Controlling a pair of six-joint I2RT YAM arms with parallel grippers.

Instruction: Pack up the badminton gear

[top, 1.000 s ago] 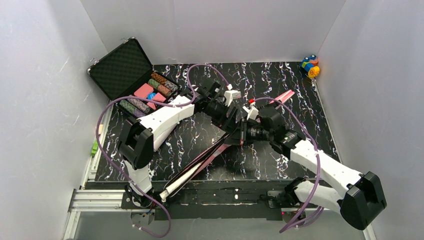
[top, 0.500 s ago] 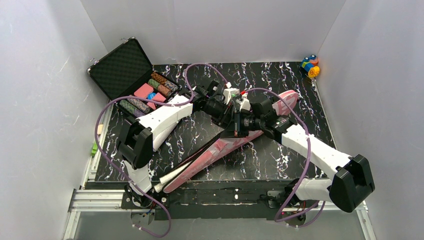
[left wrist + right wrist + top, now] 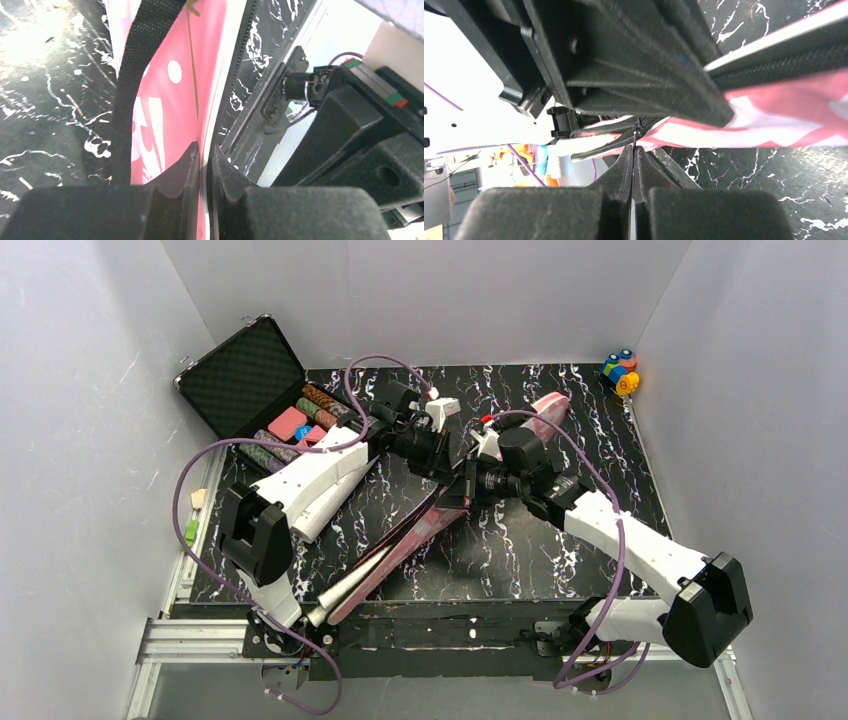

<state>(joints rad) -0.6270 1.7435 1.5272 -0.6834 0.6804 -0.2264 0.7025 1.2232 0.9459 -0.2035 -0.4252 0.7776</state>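
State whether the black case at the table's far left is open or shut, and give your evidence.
Open: the case has one half tilted back, foam lining showing, and chips lie exposed in the other.

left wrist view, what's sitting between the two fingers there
The pink cover: its edge is pinched between the fingers of the left gripper, as the left wrist view shows.

White lettering on the pink cover (image 3: pixel 172 107) is cut off, unreadable.
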